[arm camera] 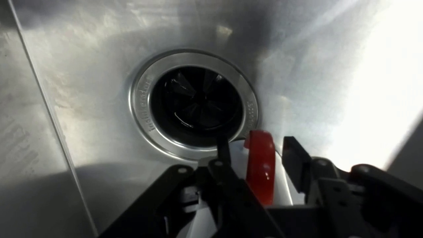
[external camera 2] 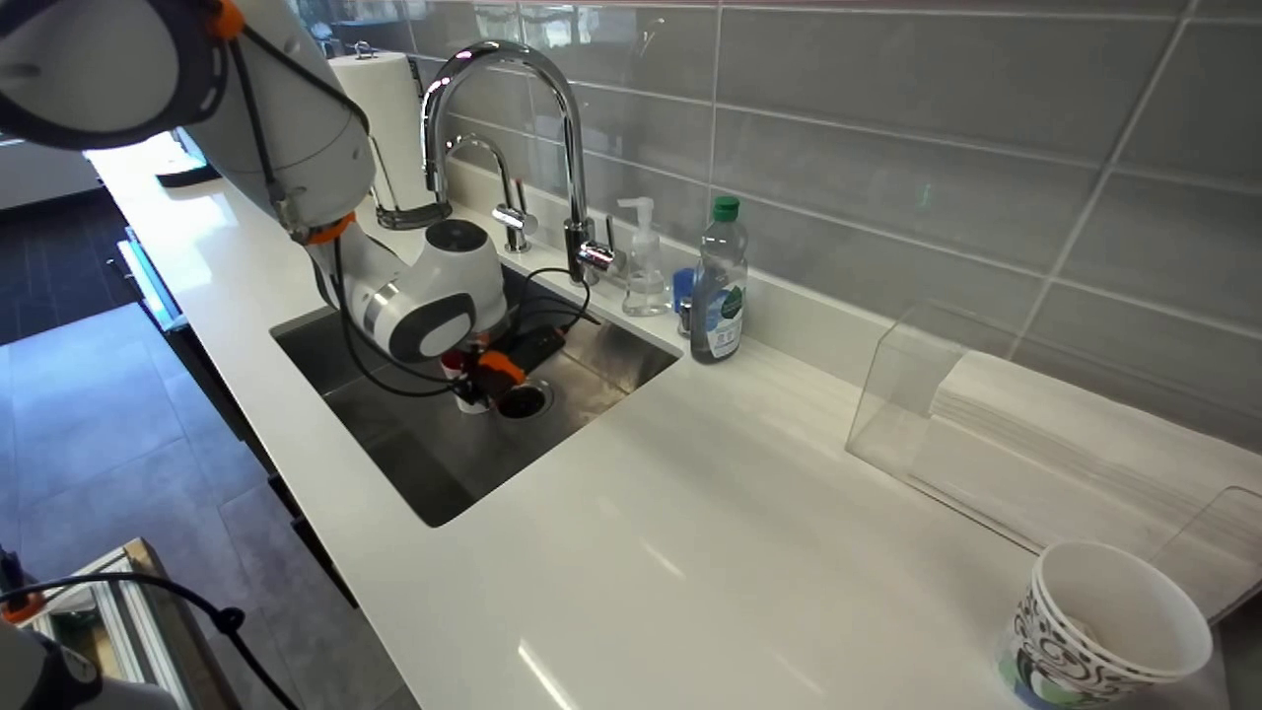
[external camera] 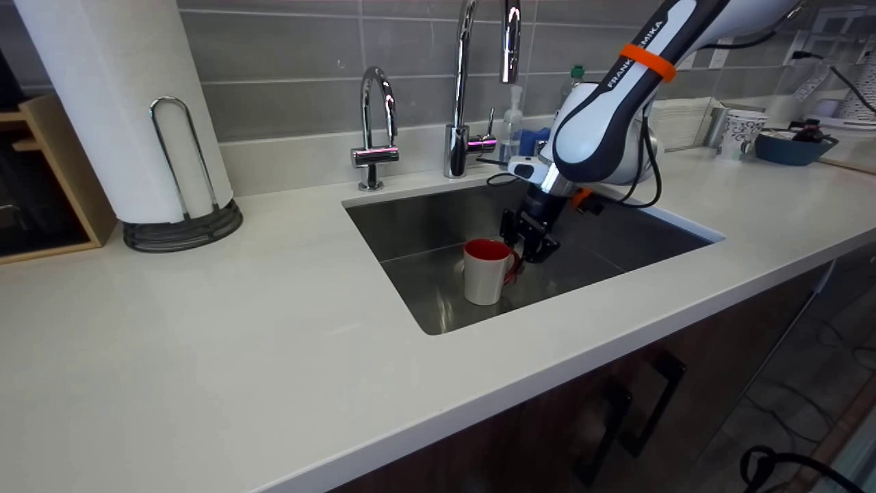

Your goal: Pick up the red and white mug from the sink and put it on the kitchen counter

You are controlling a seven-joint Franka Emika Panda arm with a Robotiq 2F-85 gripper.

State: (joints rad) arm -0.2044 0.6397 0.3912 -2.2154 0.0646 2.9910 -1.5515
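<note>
While mug (external camera: 483,277) stands, gripper (arm camera: 256,147) straddles hdl (arm camera: 261,168).

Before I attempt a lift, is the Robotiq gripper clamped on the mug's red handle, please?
No, in the wrist view the Robotiq gripper has the mug's red handle between its parted fingers, a gap on each side.
</note>
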